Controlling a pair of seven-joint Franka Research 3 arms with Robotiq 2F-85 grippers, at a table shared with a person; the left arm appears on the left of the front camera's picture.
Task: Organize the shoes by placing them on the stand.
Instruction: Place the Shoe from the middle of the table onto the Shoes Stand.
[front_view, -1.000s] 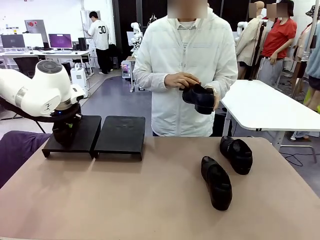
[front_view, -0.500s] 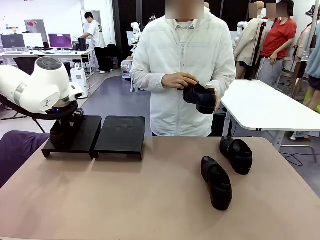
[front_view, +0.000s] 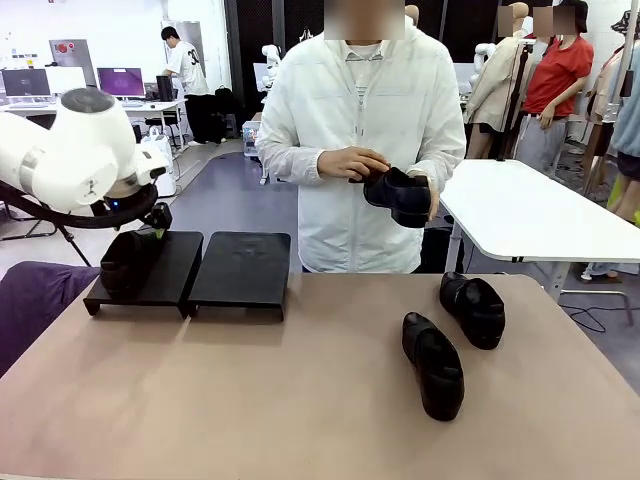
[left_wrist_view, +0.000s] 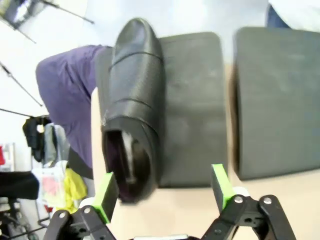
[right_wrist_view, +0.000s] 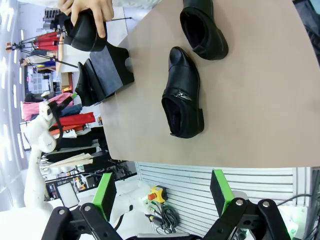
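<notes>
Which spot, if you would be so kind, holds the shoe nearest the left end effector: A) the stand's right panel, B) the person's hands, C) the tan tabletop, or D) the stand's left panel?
D: the shoe lies on the left panel of the stand, along its outer edge, with the left end effector open just above it and not touching it.

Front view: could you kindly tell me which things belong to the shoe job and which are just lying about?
Job: stand; shoe on the stand; shoe the person holds; nearer loose shoe; farther loose shoe.
Lying about: purple cloth; white side table.
</notes>
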